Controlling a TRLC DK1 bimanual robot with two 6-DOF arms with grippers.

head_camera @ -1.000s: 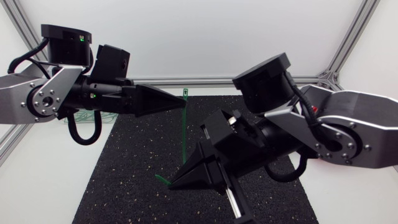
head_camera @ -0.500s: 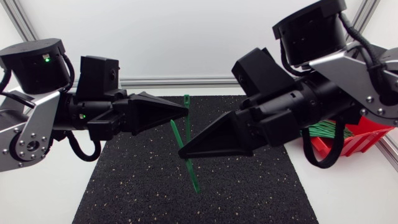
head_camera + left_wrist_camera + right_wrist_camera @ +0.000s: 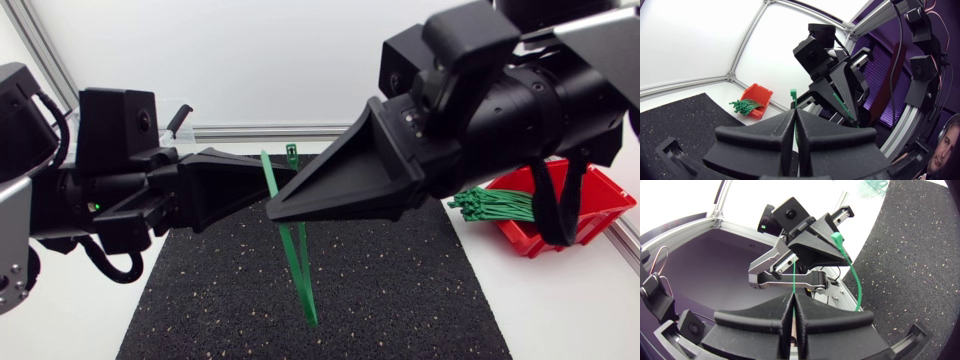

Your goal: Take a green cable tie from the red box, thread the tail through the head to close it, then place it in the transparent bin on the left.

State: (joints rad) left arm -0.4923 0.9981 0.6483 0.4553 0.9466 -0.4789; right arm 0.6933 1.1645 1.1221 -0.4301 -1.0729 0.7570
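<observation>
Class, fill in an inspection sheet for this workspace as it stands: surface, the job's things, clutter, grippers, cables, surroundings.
Surface: black speckled mat on a white table.
Job's things: green cable tie held above the mat, bent double with the bend hanging down, its head uppermost and apparently not yet threaded; red box at the right, holding spare ties; transparent bin partly visible at the back left, behind the left arm.
Clutter: nothing seen.
Grippers: left gripper and right gripper each have their fingers shut on the tie.
Cables: a black cable loop hangs from the right arm before the red box; another hangs under the left arm.
Surroundings: nothing seen reaching over the table.
</observation>
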